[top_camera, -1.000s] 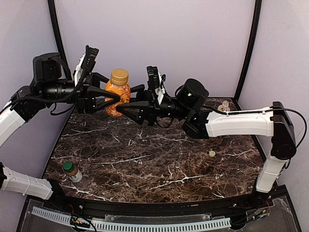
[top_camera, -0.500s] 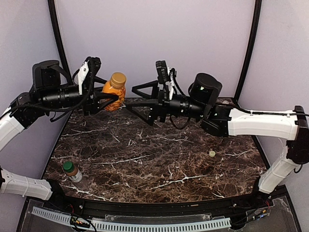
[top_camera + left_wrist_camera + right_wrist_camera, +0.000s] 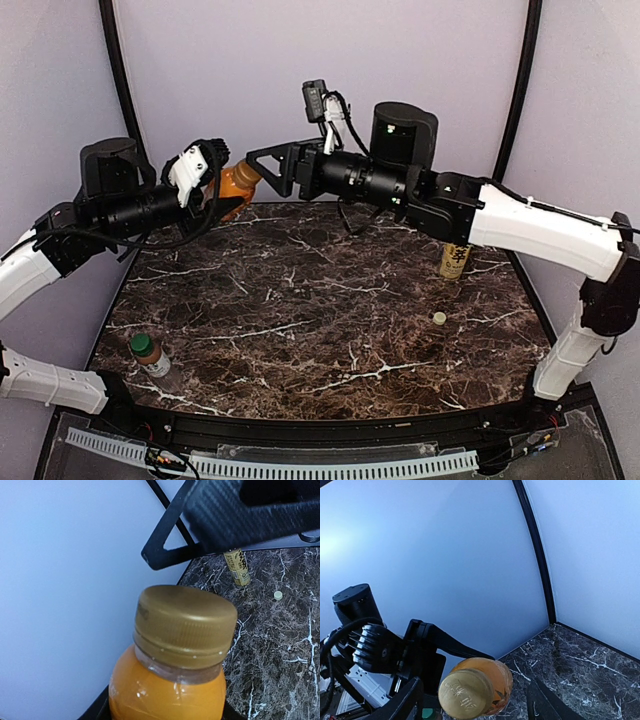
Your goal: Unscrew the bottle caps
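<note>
Near left corner of the marble table (image 3: 330, 300): a small bottle (image 3: 150, 355) with a green cap, upright, well apart from both arms. Above the far left corner: the left gripper (image 3: 226, 192), clamped on the body of the orange bottle (image 3: 167, 692), holding it clear of the surface and tipping it so that its gold cap (image 3: 185, 625) points rightward. Just beside it, further along the far edge: the right gripper (image 3: 262, 172), spread wide and gripping nothing. From the right wrist, shows that gold cap's flat top in the gap between the fingers (image 3: 407, 702), with space on each side; cannot tell how far the cap reaches in between them. Toward the right edge, lying flat on the marble: a small pale loose cap (image 3: 439, 318). Just beyond it, nearer the far right corner: the yellow bottle (image 3: 455, 262), upright, its top hidden behind the right arm (image 3: 540, 225); cannot tell whether capped.
</note>
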`<state>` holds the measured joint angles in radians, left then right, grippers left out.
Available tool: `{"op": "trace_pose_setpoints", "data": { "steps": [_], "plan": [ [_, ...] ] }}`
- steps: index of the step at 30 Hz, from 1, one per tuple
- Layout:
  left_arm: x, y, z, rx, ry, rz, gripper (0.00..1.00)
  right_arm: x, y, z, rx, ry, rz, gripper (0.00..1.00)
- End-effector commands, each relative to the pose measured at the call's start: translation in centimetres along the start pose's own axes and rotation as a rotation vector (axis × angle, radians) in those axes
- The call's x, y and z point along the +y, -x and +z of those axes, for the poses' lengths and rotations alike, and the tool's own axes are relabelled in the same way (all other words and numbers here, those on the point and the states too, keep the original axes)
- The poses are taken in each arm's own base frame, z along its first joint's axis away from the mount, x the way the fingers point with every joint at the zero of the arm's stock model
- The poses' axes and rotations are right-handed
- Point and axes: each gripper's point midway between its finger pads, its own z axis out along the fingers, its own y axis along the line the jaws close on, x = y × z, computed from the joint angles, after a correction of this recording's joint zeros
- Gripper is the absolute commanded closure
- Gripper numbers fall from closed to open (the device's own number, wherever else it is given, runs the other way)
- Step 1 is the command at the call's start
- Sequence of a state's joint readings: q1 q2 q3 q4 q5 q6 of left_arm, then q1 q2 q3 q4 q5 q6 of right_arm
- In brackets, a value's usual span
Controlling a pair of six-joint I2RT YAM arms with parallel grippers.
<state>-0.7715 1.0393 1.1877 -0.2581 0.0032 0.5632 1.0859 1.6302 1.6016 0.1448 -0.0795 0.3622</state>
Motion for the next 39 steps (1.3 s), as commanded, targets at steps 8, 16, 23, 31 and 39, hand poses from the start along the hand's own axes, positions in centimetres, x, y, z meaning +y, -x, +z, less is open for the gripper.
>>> {"op": "trace_pose_setpoints", "data": {
  "steps": [8, 16, 23, 31, 39],
  "plan": [
    [0.2, 0.1, 0.0, -0.01, 0.026, 0.019, 0.79, 0.4, -3.2, 2.9, 0.12, -0.003, -0.031, 0.41],
    [-0.3, -0.1, 0.1, -0.01, 0.007, 0.034, 0.78, 0.6, -3.1, 2.9, 0.114, 0.011, -0.062, 0.58],
    [-0.5, -0.2, 0.0, -0.01, 0.0, 0.036, 0.78, 0.5, -2.9, 2.9, 0.11, 0.003, -0.085, 0.43],
    [-0.5, -0.1, -0.1, -0.011, -0.001, 0.036, 0.78, 0.7, -3.1, 2.9, 0.117, 0.021, -0.097, 0.77],
    [-3.5, -0.3, -1.1, -0.051, -0.148, 0.019, 0.08, 1.6, -3.0, 0.6, 0.125, 0.145, -0.076, 1.0]
  ]
}}
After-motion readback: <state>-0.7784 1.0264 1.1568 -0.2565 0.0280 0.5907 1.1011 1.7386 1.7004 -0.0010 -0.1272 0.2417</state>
